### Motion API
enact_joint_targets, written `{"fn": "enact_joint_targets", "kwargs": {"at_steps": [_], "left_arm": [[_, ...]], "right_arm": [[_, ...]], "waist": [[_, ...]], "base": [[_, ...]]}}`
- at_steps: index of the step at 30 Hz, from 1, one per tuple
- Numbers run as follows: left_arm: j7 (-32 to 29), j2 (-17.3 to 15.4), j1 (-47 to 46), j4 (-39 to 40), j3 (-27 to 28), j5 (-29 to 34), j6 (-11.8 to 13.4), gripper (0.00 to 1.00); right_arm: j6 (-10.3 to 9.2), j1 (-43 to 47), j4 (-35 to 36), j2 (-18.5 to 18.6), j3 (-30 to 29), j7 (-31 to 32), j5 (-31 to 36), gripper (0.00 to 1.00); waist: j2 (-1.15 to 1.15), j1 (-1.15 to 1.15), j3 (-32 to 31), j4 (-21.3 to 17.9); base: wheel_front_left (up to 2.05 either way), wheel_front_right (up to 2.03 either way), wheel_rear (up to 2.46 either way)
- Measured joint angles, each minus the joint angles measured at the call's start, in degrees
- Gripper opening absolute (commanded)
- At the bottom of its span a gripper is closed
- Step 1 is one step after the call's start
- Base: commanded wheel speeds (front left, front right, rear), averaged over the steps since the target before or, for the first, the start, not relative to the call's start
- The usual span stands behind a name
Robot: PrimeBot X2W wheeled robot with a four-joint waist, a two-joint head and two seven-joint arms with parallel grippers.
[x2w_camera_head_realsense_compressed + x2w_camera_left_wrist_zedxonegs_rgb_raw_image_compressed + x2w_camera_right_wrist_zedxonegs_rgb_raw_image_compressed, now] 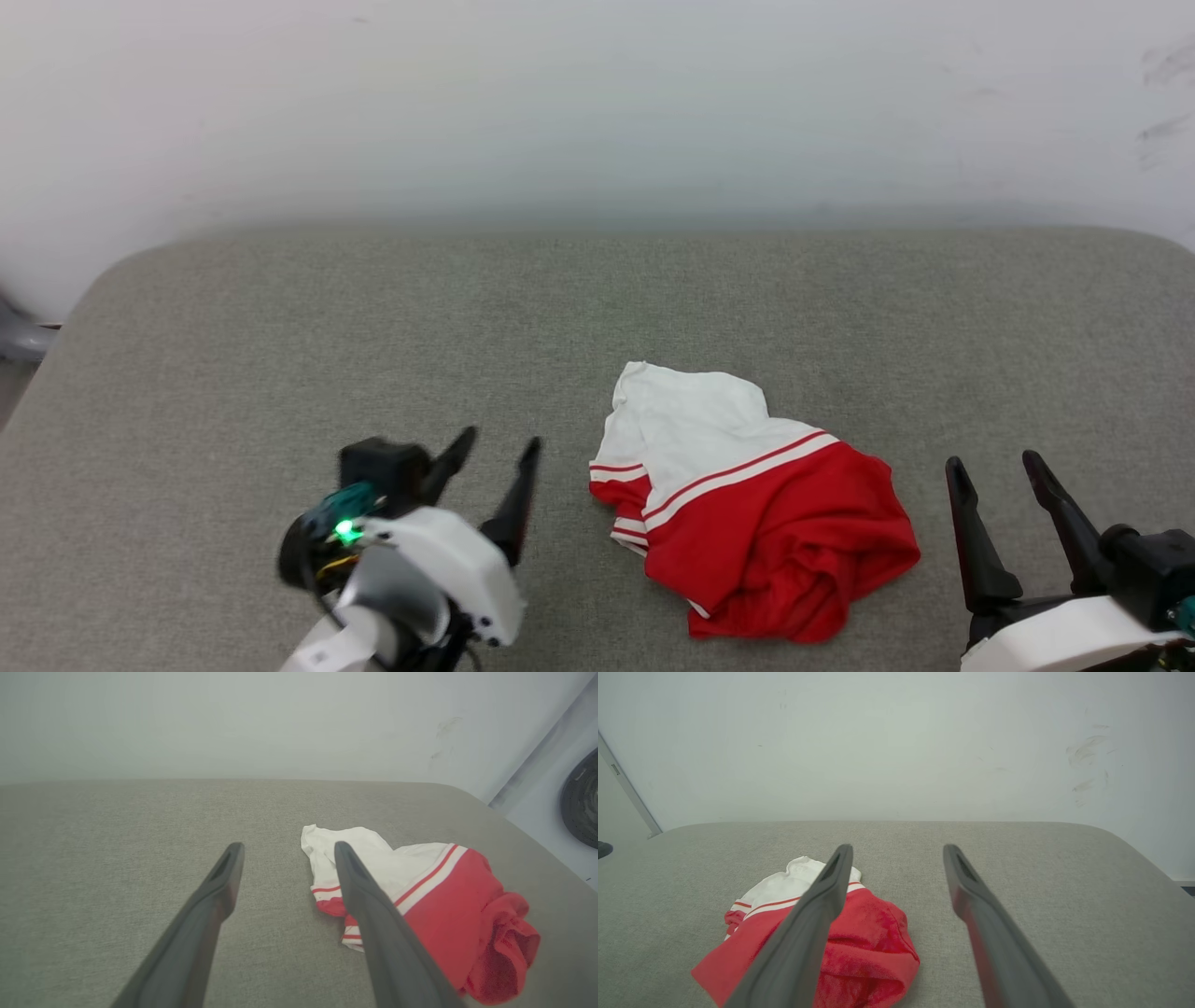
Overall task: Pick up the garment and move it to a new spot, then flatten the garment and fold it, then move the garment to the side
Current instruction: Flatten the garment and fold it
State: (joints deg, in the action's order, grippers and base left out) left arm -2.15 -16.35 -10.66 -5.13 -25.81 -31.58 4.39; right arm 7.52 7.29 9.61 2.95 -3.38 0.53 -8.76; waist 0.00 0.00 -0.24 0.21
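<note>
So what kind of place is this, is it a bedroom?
Probably a plain indoor test room, I can't be sure: a grey padded surface against a bare, scuffed white wall, and a crumpled garment between the left gripper and right gripper.

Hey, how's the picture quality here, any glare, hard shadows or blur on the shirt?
Head view: soft even light, no glare, the garment sharp with only a faint shadow on the grey surface. Left wrist view: the near fingers look soft. Right wrist view: the surface's far edge bows, wide-angle.
</note>
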Motion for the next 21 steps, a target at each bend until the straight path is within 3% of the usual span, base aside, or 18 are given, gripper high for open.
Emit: {"fn": "enact_joint_targets", "kwargs": {"at_steps": [10,21], "left_arm": [[-17.47,4.75,-9.62,-4.61,-11.02,-2.96,-7.61,1.0],[-26.11,4.21,-16.23,-11.87,-18.61,-1.3,-10.76,1.0]], "right_arm": [[0.0,-1.7,-0.88,0.0,1.03,-0.67,-0.85,1.0],[0.0,-3.9,-3.24,0.0,1.66,-2.67,-2.09,1.0]], "waist": [[0.0,0.0,3.56,-2.56],[0.0,0.0,6.84,-5.97]], "base": [[0.0,0.0,0.0],[0.0,0.0,0.0]]}}
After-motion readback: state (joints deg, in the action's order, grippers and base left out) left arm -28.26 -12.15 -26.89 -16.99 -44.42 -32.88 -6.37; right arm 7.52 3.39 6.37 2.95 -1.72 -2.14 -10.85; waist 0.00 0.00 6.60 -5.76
